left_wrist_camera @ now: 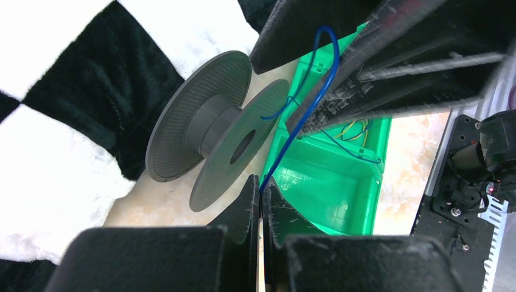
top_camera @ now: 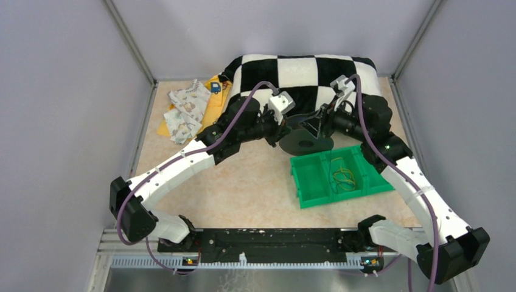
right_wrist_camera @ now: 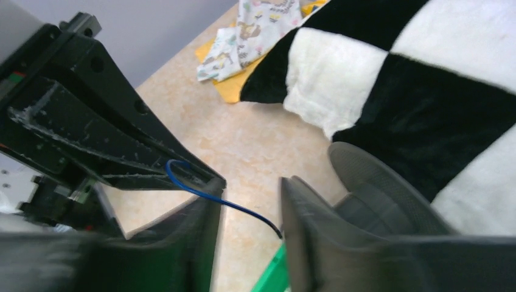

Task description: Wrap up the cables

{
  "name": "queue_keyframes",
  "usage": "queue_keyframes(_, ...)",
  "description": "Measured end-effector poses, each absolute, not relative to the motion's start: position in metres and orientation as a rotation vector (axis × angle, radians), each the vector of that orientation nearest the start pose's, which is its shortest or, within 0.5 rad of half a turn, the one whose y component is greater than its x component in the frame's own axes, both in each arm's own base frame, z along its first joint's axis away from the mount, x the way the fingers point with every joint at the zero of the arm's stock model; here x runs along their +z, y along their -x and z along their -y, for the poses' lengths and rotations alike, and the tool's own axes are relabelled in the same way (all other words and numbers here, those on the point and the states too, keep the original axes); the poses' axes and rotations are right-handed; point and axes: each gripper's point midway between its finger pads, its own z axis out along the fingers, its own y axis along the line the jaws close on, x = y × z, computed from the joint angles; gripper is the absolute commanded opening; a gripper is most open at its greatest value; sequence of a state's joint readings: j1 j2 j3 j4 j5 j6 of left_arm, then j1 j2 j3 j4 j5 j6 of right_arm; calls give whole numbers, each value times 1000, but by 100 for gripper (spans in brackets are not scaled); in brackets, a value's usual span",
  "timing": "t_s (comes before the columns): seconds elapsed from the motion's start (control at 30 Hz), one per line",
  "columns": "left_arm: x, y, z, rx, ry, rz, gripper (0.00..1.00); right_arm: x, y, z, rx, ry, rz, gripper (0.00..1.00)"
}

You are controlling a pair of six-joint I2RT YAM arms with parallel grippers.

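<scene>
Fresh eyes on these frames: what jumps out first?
The black-and-white checkered blanket across the far side of the table dominates. Just in front of it both arms converge on a dark two-flanged spool. A thin blue wire is pinched in the left gripper and runs to the open right gripper. The bright green tray sits near-right of the spool, with yellow strands in one compartment.

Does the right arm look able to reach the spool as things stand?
Probably yes: the spool sits well below the open right fingers with nothing between; only the blue wire crosses their gap.
</scene>
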State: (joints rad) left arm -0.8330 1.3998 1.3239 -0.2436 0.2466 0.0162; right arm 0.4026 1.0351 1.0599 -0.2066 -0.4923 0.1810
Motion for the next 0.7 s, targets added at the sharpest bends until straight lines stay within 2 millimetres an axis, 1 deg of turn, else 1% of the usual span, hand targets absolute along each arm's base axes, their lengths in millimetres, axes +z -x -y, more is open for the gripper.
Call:
queue_keyframes(0.03, 298, -266, 356, -781, -965, -1709, 0, 326, -281, -216, 843, 558, -1717, 1)
queue_keyframes(0.13, 296, -264, 356, -788, -975, -1717, 0, 327, -283, -213, 827, 533, -1712, 0)
queue_keyframes(0.17, 295, -263, 356, -791, -979, -1717, 3, 326, -282, -211, 822, 525, -1711, 0)
queue_keyframes(0.2, 295, -262, 356, -796, -983, -1716, 14, 325, -282, -210, 817, 517, -1712, 0)
queue_keyframes(0.27, 295, -262, 357, -798, -991, -1712, 55, 322, -281, -205, 798, 491, -1712, 0)
queue_keyframes(0.3, 295, -262, 356, -793, -999, -1707, 68, 320, -280, -202, 786, 477, -1715, 0)
queue_keyframes(0.33, 295, -261, 356, -795, -996, -1711, 77, 318, -280, -198, 768, 461, -1719, 0)
queue_keyframes(0.43, 294, -261, 355, -785, -1010, -1706, 89, 317, -279, -189, 728, 425, -1729, 0)
queue_keyframes(0.47, 293, -261, 355, -780, -1016, -1705, 91, 318, -279, -186, 721, 418, -1730, 0)
queue_keyframes(0.53, 293, -263, 353, -772, -1017, -1704, 94, 318, -277, -178, 704, 400, -1738, 0)
queue_keyframes(0.6, 295, -265, 349, -774, -1013, -1707, 98, 318, -278, -164, 675, 365, -1747, 0)
queue_keyframes(0.7, 299, -274, 337, -781, -989, -1710, 99, 316, -279, -141, 627, 301, -1759, 0)
